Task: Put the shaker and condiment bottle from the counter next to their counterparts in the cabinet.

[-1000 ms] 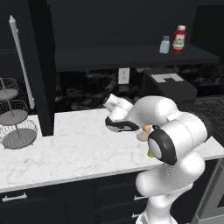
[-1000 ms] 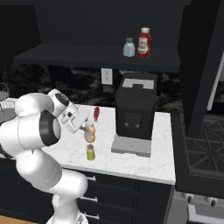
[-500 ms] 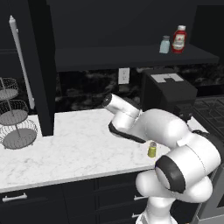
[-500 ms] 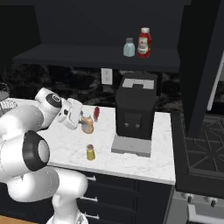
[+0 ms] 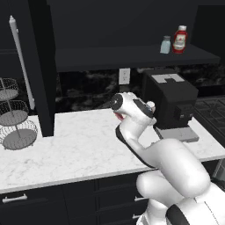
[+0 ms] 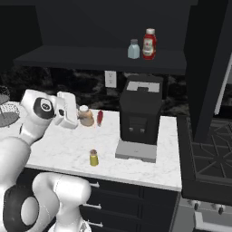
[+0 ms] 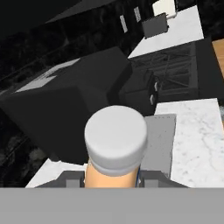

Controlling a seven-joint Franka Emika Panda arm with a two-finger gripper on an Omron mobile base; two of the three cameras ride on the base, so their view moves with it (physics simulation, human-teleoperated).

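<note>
Pinching the condiment bottle (image 7: 114, 148) between the two fingertips (image 7: 70, 178), high on its orange body, so the pale cap sticks out ahead of the gripper (image 6: 78, 117). Held that way, presumably, to keep the cap end free for setting down later on the shelf. In the right base view, carried above the counter (image 6: 68, 145), left of the black coffee machine (image 6: 139, 113), with a small red item (image 6: 99, 118) just beyond it toward the wall; hard to tell what that item is.

Left standing on the near part of the counter: the shaker (image 6: 94, 157), yellow-green, upright, well apart from the gripper and just left of the machine's grey base. Untouched so far, so probably second in line.

Up on the cabinet (image 6: 90, 58) shelf, toward its right end: the counterparts, namely the pale blue-grey shaker (image 6: 133, 49) and the red bottle (image 6: 149, 44), side by side and close together. Open shelf to their left, which looks like the sensible landing spot for the orange bottle.

Judging by the pose: lift under way, delivery not yet done. Next move calls for raising the bottle well clear of the coffee machine's top before reaching right and far toward the shelf; risk of clipping the machine or nudging the red bottle on arrival.
</note>
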